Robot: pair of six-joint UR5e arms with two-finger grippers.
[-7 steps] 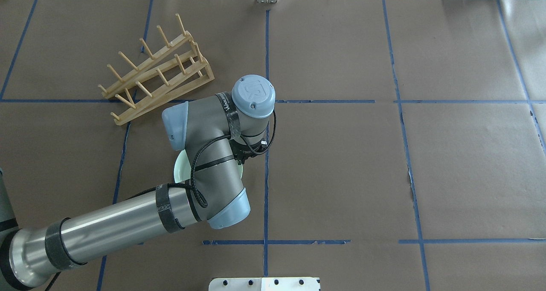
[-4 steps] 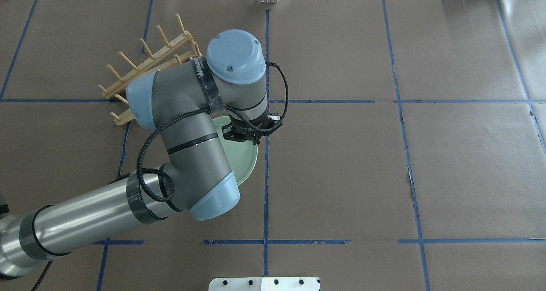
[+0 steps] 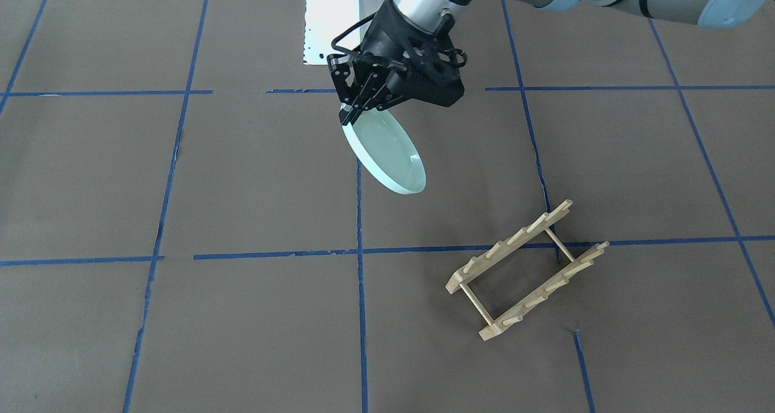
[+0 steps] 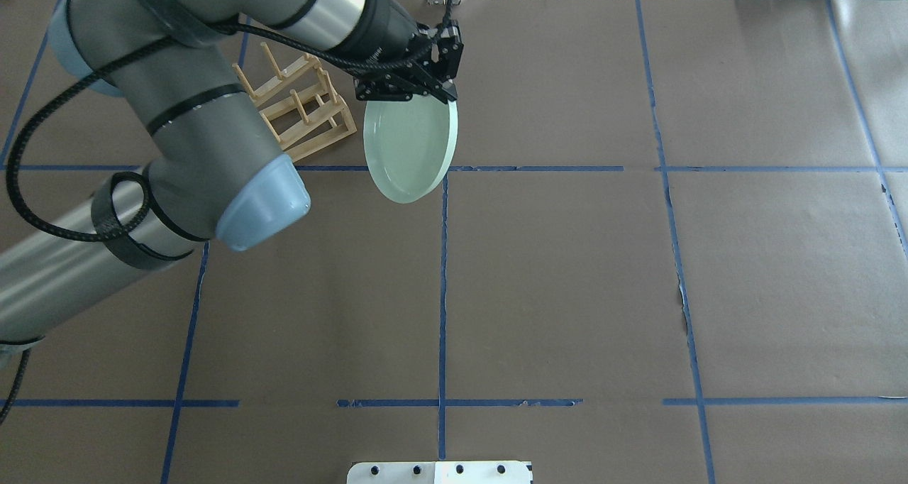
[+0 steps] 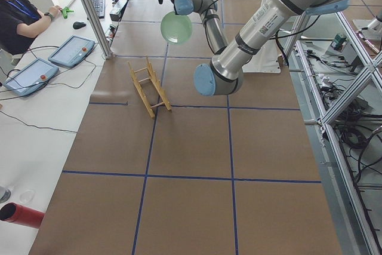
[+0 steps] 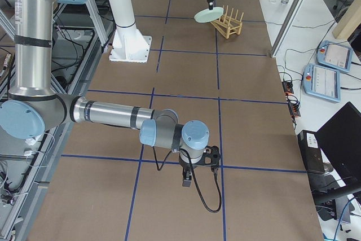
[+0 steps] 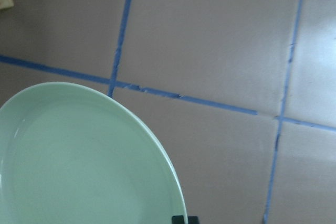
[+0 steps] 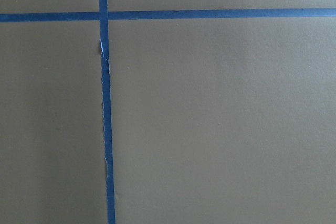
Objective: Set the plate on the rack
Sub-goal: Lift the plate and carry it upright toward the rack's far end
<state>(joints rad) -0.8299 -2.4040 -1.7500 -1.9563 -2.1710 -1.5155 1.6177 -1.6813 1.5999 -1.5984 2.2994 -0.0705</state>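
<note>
The pale mint-green plate (image 4: 408,147) hangs in the air, tilted on edge, and my left gripper (image 4: 443,92) is shut on its upper rim. It also shows in the front view (image 3: 387,152), held by the left gripper (image 3: 350,113), and fills the lower left of the left wrist view (image 7: 79,161). The light-wood rack (image 4: 333,125) stands on the table just left of the plate, partly hidden by my left arm; it shows whole in the front view (image 3: 510,243). My right gripper (image 6: 188,179) hangs low over bare table, far from both; it is open.
The table is brown paper with blue tape lines (image 4: 443,292). The white robot base plate (image 4: 440,472) sits at the near edge. An operator (image 5: 18,4) sits at a side desk with tablets (image 5: 71,51). A red cylinder (image 5: 24,214) lies on that desk.
My left arm has lifted the plate off the table, tipped it on edge and carried it toward the far side, to beside the rack's right end. The rack has not moved.
</note>
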